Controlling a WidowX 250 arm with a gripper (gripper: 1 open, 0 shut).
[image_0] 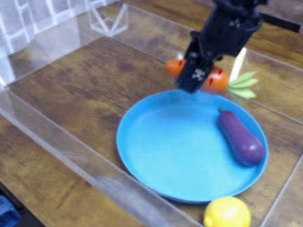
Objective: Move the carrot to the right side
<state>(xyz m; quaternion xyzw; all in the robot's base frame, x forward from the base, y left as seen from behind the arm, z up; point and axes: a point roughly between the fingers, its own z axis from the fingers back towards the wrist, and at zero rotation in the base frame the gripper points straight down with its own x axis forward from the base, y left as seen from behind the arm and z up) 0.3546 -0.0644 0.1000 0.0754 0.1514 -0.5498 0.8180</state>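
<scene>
My black gripper (193, 82) is shut on the carrot (218, 80). Orange shows on both sides of the fingers, and the light green leafy end (244, 82) points right. The carrot hangs in the air over the far rim of the blue plate (148, 155), above the wooden table. The fingers hide the carrot's middle.
A purple eggplant (240, 136) lies on the right part of the plate. A yellow lemon (226, 213) sits on the table just past the plate's near rim. Clear plastic walls (53, 133) fence the wooden table (95, 84) on the left and front.
</scene>
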